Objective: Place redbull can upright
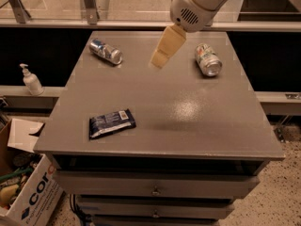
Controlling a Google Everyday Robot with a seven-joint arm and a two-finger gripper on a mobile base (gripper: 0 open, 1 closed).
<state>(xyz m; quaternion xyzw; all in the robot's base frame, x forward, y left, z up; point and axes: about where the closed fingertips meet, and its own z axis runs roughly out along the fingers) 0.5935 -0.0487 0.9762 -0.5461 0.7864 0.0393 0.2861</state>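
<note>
The redbull can (106, 51), slim and silver-and-blue, lies on its side at the back left of the grey table (188, 121). My gripper (159, 62) hangs from the white arm (195, 4) over the back middle of the table. It is to the right of the can and clear of it, holding nothing that I can see.
A wider white-green-red can (208, 60) lies on its side at the back right. A dark blue snack bag (112, 123) lies near the front left. Left of the table are a soap dispenser (31, 80) and a cardboard box (23, 192). Drawers (153, 189) sit below the tabletop.
</note>
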